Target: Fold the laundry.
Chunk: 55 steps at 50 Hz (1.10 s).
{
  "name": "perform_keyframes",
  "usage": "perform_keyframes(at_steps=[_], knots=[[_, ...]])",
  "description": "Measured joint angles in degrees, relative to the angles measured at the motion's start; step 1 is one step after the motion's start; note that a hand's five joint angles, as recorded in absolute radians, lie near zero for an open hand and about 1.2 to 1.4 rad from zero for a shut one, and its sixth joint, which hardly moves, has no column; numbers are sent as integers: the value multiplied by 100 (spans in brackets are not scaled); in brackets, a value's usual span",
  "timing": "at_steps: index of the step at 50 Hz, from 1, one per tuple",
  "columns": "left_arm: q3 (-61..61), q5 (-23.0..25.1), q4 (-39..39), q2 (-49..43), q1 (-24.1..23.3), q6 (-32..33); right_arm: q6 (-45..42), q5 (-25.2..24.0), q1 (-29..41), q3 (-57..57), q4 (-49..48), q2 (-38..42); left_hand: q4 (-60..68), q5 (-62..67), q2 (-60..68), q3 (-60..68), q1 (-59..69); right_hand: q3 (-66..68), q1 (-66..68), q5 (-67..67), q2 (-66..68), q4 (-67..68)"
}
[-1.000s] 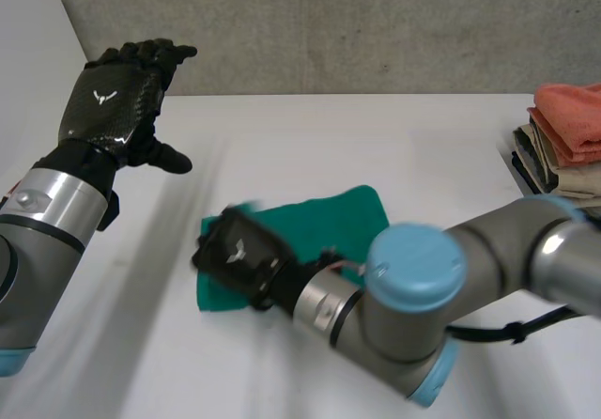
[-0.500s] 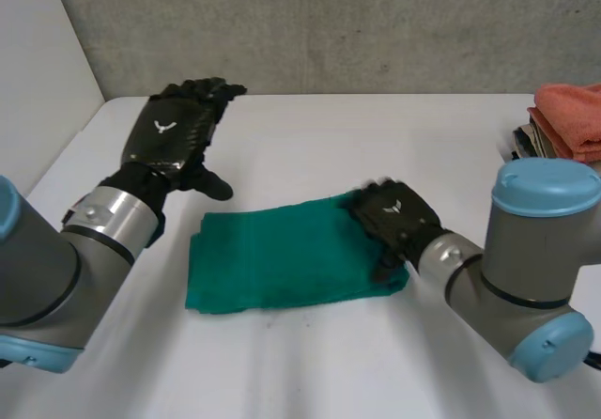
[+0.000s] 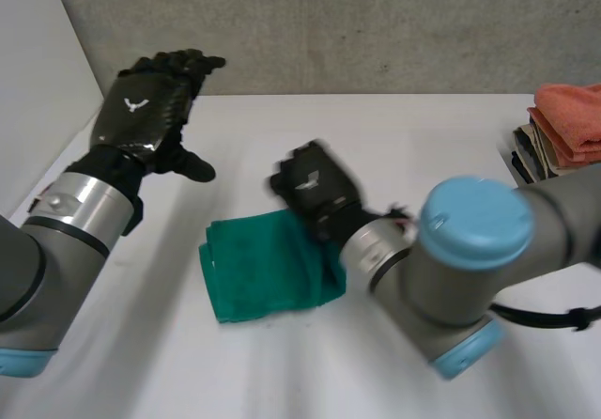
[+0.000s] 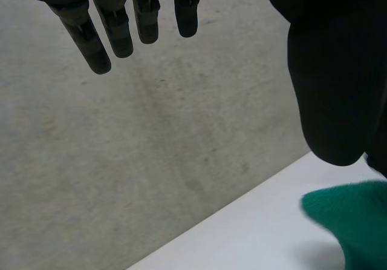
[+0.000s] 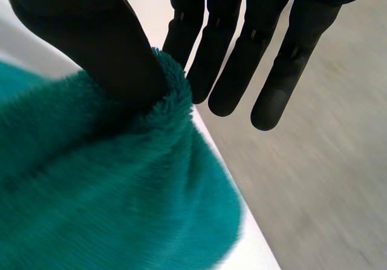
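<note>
At the far left corner, where the white side wall [image 3: 38, 81] meets the grey back wall [image 3: 376, 24], my left hand [image 3: 146, 114] hovers above the table [image 3: 282, 372]. Its fingers are straight and spread, holding nothing. I have bare room beneath it and along the near edge. Right of it, near the table's middle, lies the green towel [image 3: 263, 264], fluffy and doubled over, with its right end lifted. My right hand [image 3: 310, 186] pinches that raised end between thumb and straight fingers. Farther right, open tabletop runs to a stack of folded cloths [image 3: 563, 142] at the right edge, an orange one on top.
</note>
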Motion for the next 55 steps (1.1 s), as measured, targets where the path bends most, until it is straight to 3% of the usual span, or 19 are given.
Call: perform_keyframes(at_steps=[5, 7, 8, 9, 10, 11, 21, 25, 31, 38, 43, 48, 55], knots=[[40, -412, -193, 77, 103, 2, 84, -818, 642, -18, -202, 508, 1, 1, 0, 0, 3, -336, -165, -265, -376, -365], [68, -622, -271, 73, 110, 6, 146, -1021, 747, -13, -208, 630, 0, 0, 0, 0, 1, -1615, -1198, -1425, -1607, -1546], [88, -746, -319, 62, 108, 9, 223, -1100, 781, -7, -201, 679, 0, 0, 0, 0, 1, -2850, -2447, -2820, -2880, -2880], [99, -801, -340, 55, 107, 11, 260, -1124, 788, -6, -198, 692, 0, 0, 0, 0, 1, -3076, -2801, -3058, -3227, -3110], [138, -980, -419, 22, 96, 17, 506, -1190, 768, -3, -176, 719, 0, 1, 0, 0, 1, -4488, -4196, -4525, -4552, -4528], [161, -1062, -461, -3, 85, 20, 709, -1206, 719, -2, -158, 708, 0, 1, 0, 0, 1, -5174, -4759, -5115, -5199, -5175], [594, -1301, -807, -778, -468, 2, 3304, -1040, -477, -77, 499, -196, 0, 0, 0, 0, 0, -5581, -4999, -5459, -5513, -5621], [846, -1308, -902, -1366, -877, 6, 3741, -884, -773, -373, 1212, -183, 0, 0, 0, 0, 0, -5581, -4999, -5459, -5513, -5621], [1082, -1430, -1161, -2048, -1229, 47, 3512, -727, -794, -970, 2042, 355, 0, 3, 0, 0, 1, -5581, -4999, -5459, -5513, -5621], [1271, -2149, -1733, -2653, -1346, 319, 3119, -719, -662, -1812, 2726, 1224, 1, 0, 1, 0, 3, -5581, -4999, -5459, -5513, -5621], [1305, -2531, -2046, -2926, -1325, 867, 2921, -663, -547, -2232, 3049, 1742, 19, 6, 14, 12, 20, -5581, -4999, -5459, -5513, -5621], [1275, -2577, -2114, -2956, -1294, 1226, 2581, -472, -497, -2325, 3150, 1857, 19, 22, 14, 14, 20, -5581, -4999, -5459, -5513, -5620], [1420, -2282, -2080, -2335, -1295, 1408, 1538, 280, -462, -1941, 2881, 1282, 19, 16, 14, 14, 20, -5581, -4999, -5459, -5513, -5621]])
